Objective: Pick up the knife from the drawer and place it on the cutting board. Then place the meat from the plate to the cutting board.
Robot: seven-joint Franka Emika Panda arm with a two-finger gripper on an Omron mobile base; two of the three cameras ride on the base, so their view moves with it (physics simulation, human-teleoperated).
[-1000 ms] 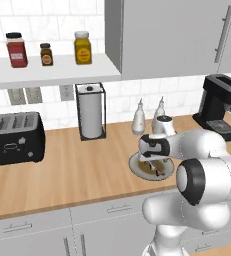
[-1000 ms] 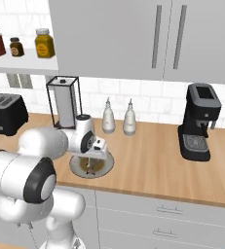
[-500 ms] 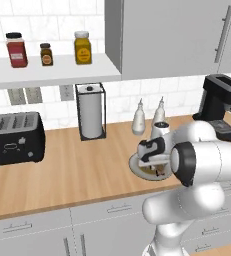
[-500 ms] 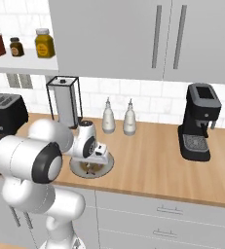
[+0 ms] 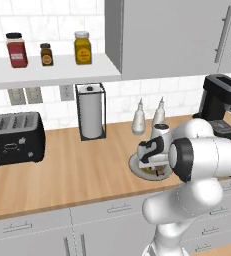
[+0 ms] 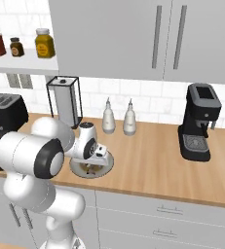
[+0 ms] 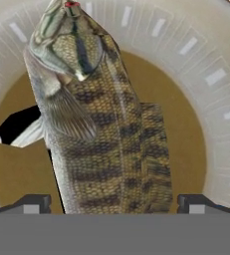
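The gripper [image 7: 114,203] hangs low over the plate [image 7: 206,64], with its 2 fingertips [image 7: 34,203] spread wide apart and the meat between them. In the hand view the meat [image 7: 104,134] lies in the middle of the plate; it looks like a striped, scaly fish with brown and green marks, and it sits between the fingertips without touching them as far as I can tell.

In the left base view the plate [image 5: 137,167] lies on the wooden counter [image 5: 77,165], just in front of 2 white bottles [image 5: 139,118]. The hand covers most of the plate. To the left stand a paper towel holder [image 5: 91,111] and a black toaster [image 5: 14,138]. A black coffee machine [image 6: 199,121] stands well apart on the right side. On the shelf [image 5: 52,70] above there are 3 jars [image 5: 82,48].
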